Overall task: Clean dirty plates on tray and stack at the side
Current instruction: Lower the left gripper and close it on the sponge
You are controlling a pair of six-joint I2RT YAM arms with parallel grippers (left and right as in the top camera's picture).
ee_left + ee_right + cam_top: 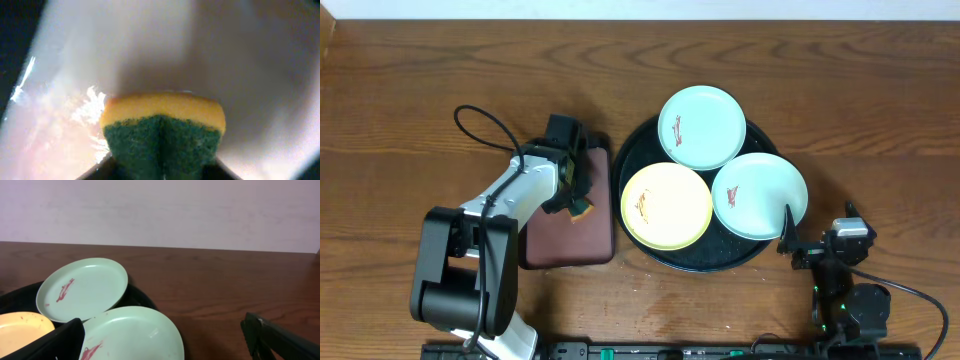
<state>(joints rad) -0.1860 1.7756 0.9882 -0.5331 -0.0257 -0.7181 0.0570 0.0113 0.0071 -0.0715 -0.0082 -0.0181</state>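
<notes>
Three smeared plates lie on the round black tray [635, 150]: a mint plate [702, 125] at the back, a second mint plate [760, 195] at the right, and a yellow plate [667, 205] at the left. My left gripper [578, 196] is shut on a yellow-and-green sponge [162, 132], low over the maroon tray [565, 240]. My right gripper [817, 240] is open and empty, by the right mint plate's edge. The right wrist view shows both mint plates, the near one [145, 335] and the far one [82, 287], and a bit of the yellow plate [20, 327].
The small rectangular maroon tray lies left of the black tray, under my left arm. Bare brown wooden table [420, 60] surrounds both trays. A pale wall [160, 210] stands behind the table.
</notes>
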